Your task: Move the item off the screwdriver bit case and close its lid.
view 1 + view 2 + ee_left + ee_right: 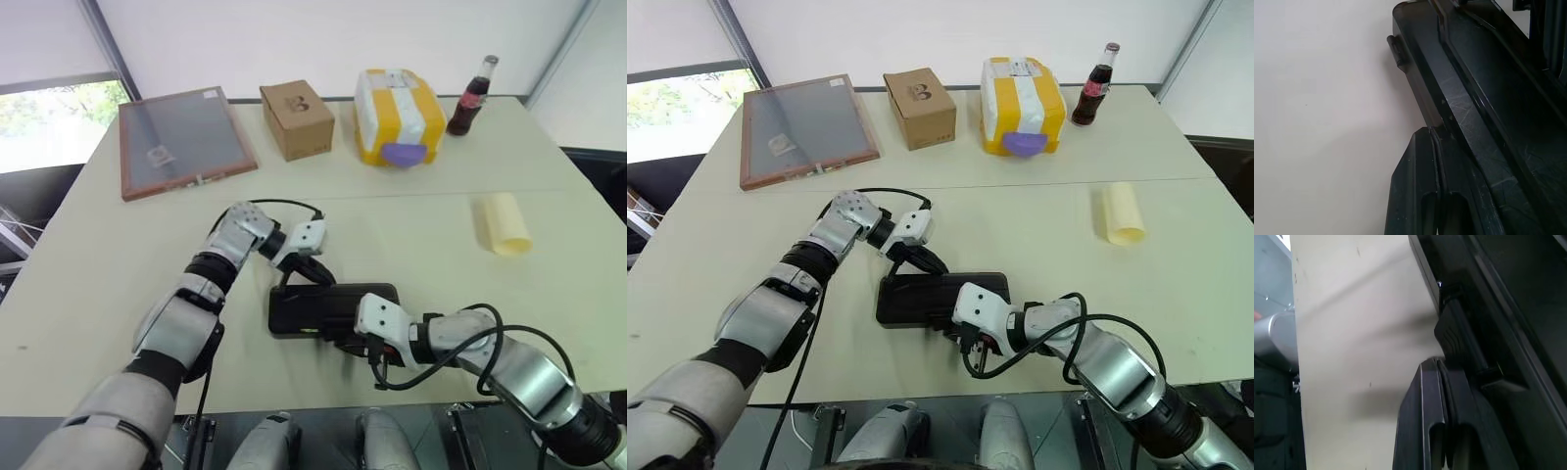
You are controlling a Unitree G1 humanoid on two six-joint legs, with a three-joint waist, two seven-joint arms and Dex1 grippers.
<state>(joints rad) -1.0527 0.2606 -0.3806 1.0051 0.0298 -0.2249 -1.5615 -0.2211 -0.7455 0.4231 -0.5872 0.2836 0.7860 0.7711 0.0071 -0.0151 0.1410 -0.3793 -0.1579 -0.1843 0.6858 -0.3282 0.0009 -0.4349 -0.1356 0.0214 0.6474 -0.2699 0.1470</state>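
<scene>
The dark screwdriver bit case (328,305) lies flat near the table's front edge, its lid (940,294) down on top of it. My left gripper (313,273) is shut, with its fingertips at the case's far edge; the left wrist view shows its fingers (1422,196) pressed together against the case rim (1449,105). My right gripper (350,343) is shut at the near edge, and its fingers (1430,431) touch the black latch tab (1454,340). The item, a pale cream-yellow roll (505,223), rests on the table far to the right, apart from the case.
Along the table's back stand a wood-framed grey panel (181,137), a cardboard box (296,119), a yellow-and-white box with a purple patch (397,117) and a cola bottle (472,96). The table's front edge (294,406) runs just behind my right gripper.
</scene>
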